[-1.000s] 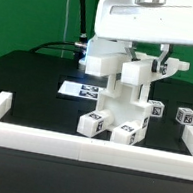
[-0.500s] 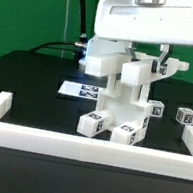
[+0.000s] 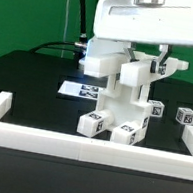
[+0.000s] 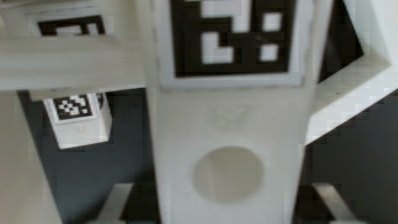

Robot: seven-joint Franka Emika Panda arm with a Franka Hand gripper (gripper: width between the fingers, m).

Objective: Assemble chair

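The chair (image 3: pixel 117 116) stands part-built in the middle of the black table: white blocky parts with small black-and-white tags, feet on the tabletop. My gripper (image 3: pixel 142 65) comes down from above onto its topmost white bar (image 3: pixel 136 78) and is shut on it. In the wrist view that bar (image 4: pixel 228 120) fills the middle, with a large tag at one end and an oval hollow (image 4: pixel 231 176) between my fingers (image 4: pixel 132 196). Another tagged part (image 4: pixel 75 112) shows beside it, lower down.
A small loose tagged block (image 3: pixel 187 116) lies at the exterior view's right. The marker board (image 3: pixel 78 87) lies flat behind the chair, toward the exterior view's left. A low white border rail (image 3: pixel 37 137) runs along the front and both sides.
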